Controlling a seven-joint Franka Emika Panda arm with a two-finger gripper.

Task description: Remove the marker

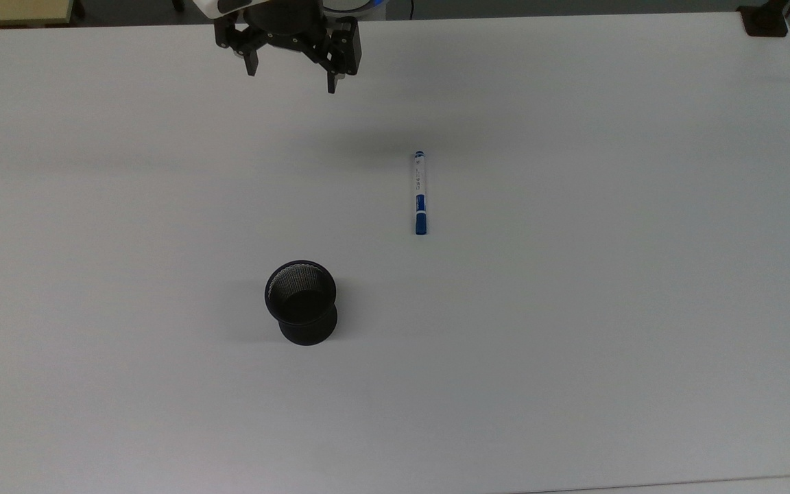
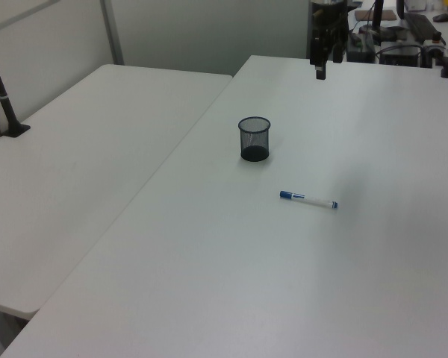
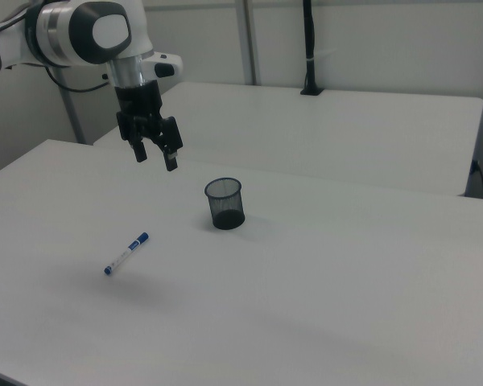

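- Top view: my pincer (image 1: 291,80) is hanging released and empty, fingers spread, near the table's (image 1: 573,329) upper edge. The marker (image 1: 420,193) is lying flat on the table, outside the black mesh cup (image 1: 301,301), blue cap end pointing down the frame.
- Left view: my pincer (image 2: 321,71) is hovering over the table's far end. The marker (image 2: 308,200) is lying well apart from the cup (image 2: 254,138), to the left view's right.
- Right view: my pincer (image 3: 156,159) is hanging released above the table, the marker (image 3: 126,252) lying below it, to the right view's left of the upright cup (image 3: 224,203).
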